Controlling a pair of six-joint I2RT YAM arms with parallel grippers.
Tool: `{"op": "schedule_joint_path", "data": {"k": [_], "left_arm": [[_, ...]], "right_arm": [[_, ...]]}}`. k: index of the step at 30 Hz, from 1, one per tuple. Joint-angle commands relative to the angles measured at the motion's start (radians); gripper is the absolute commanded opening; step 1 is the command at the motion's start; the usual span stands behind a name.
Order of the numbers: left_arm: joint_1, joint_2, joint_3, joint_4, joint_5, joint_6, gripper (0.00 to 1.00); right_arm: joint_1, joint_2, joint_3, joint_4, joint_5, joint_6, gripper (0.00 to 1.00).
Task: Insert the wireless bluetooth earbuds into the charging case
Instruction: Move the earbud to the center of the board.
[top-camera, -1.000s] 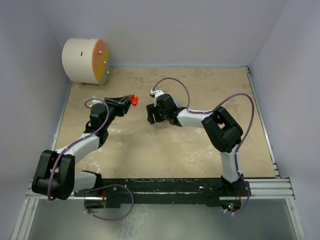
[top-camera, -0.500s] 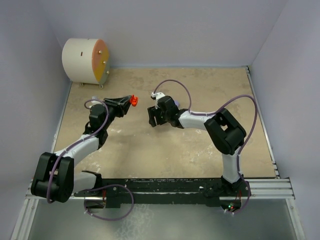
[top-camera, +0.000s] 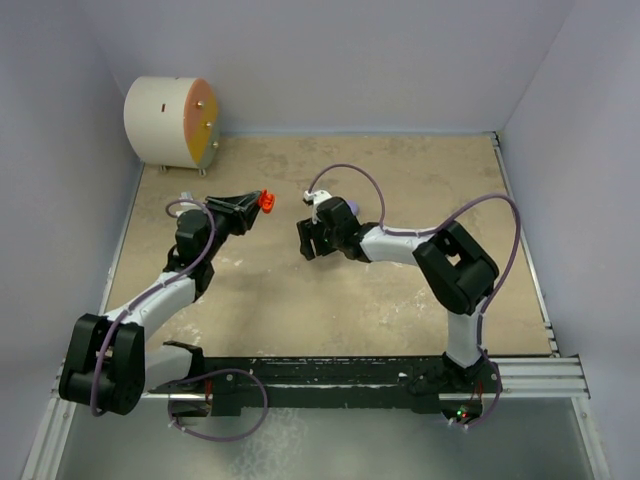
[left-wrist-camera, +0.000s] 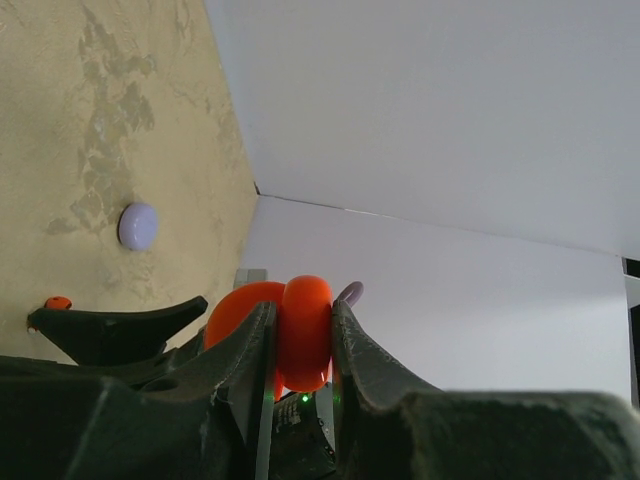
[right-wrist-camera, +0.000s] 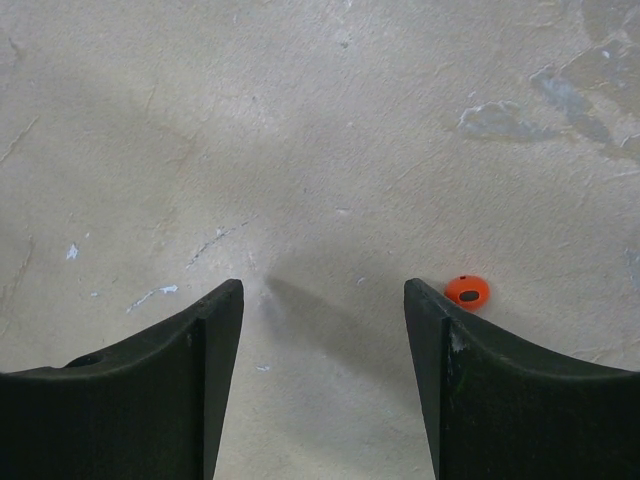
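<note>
The task is at an early stage: no earbud shows inside a case in any view. The left pincer (top-camera: 260, 201) is clamped tight on the red charging case (left-wrist-camera: 303, 335) and holds it raised above the tabletop (right-wrist-camera: 300, 120), out toward the middle of the work area. The right pincer (right-wrist-camera: 322, 290) hangs low over the tabletop with its jaws parted and nothing between them. One red earbud (right-wrist-camera: 467, 291) lies on the surface just beside its right-hand finger, outside the gap, not yet gripped. A lavender case (left-wrist-camera: 138, 226) sits on the tabletop, well apart from the raised red one; whether it is open or holds anything cannot be told. The other earbuds are not visible. What is left, by my judgement, is nearly everything: picking up the red earbud, seating it in the held case, then the rest.
</note>
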Motion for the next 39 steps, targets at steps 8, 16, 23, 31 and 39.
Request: {"op": "schedule_joint_path", "data": {"k": [8, 16, 23, 31, 39], "left_arm": [[0.007, -0.043, -0.010, 0.009, -0.013, 0.026, 0.00], [0.009, -0.039, -0.010, 0.013, -0.013, 0.026, 0.00], [0.007, -0.024, -0.010, 0.024, -0.011, 0.024, 0.00], [0.007, -0.009, -0.008, 0.037, -0.006, 0.019, 0.00], [0.009, 0.019, -0.005, 0.061, 0.014, 0.012, 0.00]], "right_arm": [[0.025, -0.055, -0.037, -0.078, 0.017, -0.022, 0.68], [0.035, -0.130, 0.069, -0.025, 0.041, -0.083, 0.68], [0.031, -0.153, 0.179, -0.089, 0.148, -0.060, 0.66], [0.024, -0.078, 0.247, -0.287, 0.288, -0.019, 0.65], [0.012, -0.100, 0.200, -0.312, 0.283, 0.092, 0.63]]}}
